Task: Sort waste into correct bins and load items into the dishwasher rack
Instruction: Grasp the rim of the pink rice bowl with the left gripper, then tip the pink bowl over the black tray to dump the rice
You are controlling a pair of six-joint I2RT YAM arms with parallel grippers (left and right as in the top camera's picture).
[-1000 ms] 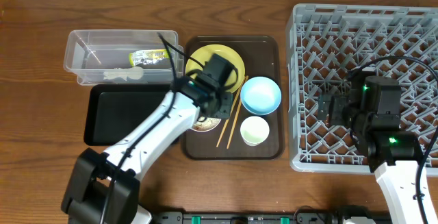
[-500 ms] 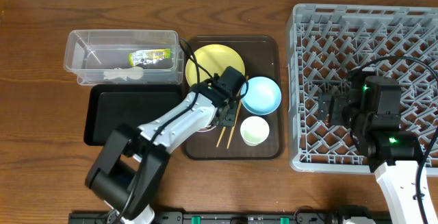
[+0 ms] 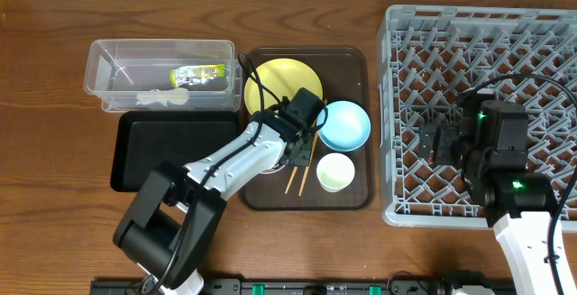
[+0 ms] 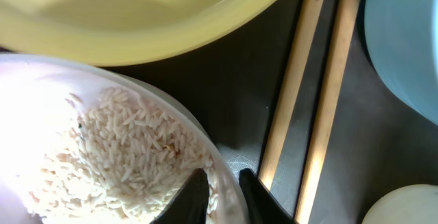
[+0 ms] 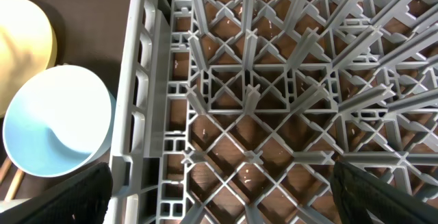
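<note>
At seven o'clock on the brown tray (image 3: 357, 60), my left fingers (image 4: 265, 200) pinch the white bowl (image 4: 37, 114) by its rim; I'd lift level.

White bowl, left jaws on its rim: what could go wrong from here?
1. The jaws of the left gripper pinch only the rim of the white bowl. When lifted, it may tilt and spill rice onto the brown tray.
2. The chopsticks lie close beside the outer jaw and could get knocked.

White bowl (image 4: 34, 107) cut off L/btm edge; chopsticks (image 3: 291, 183) partly under arm.
</note>
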